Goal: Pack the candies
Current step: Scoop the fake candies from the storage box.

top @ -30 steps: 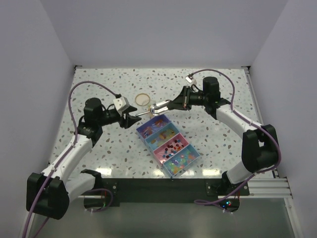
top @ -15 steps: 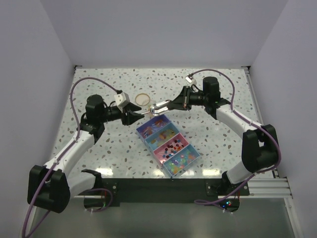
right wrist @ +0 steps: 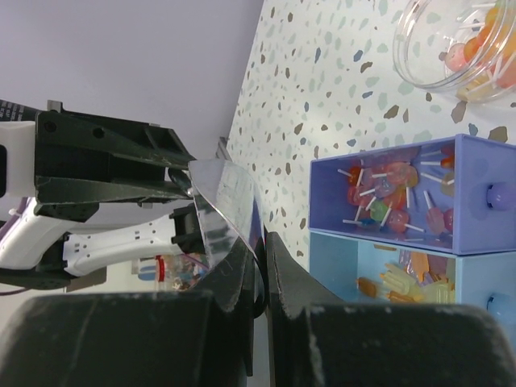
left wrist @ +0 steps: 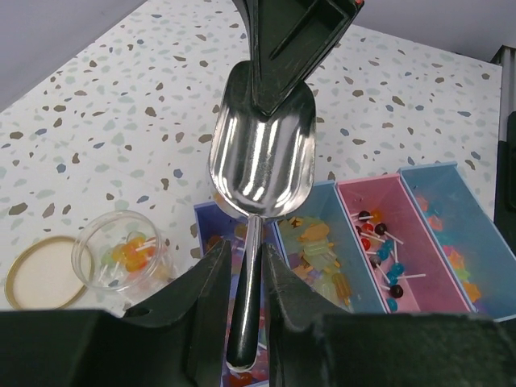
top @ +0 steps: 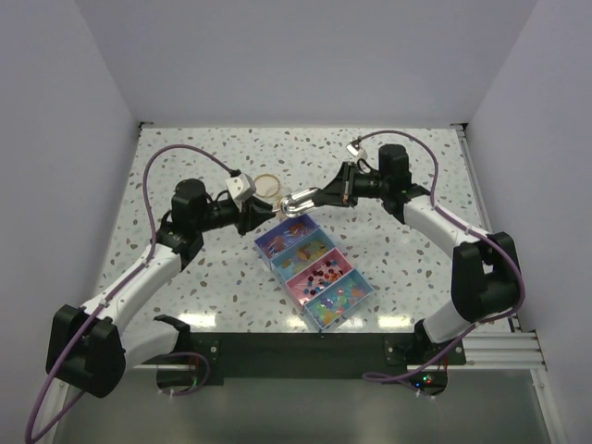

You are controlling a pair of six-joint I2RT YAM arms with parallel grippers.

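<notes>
Above candies (left wrist: 376, 240), scoop (left wrist: 262, 157) lies left-right, handle toward left gripper (top: 266, 214), grip unclear; right gripper (top: 323, 195) clamps bowl.

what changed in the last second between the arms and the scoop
The left gripper swung right, up to the metal scoop; its jaws narrowed and now straddle the scoop's handle, with a gap showing on one side. Unchanged: the right gripper pinching the scoop's bowl over the candy box, and the candies.
</notes>
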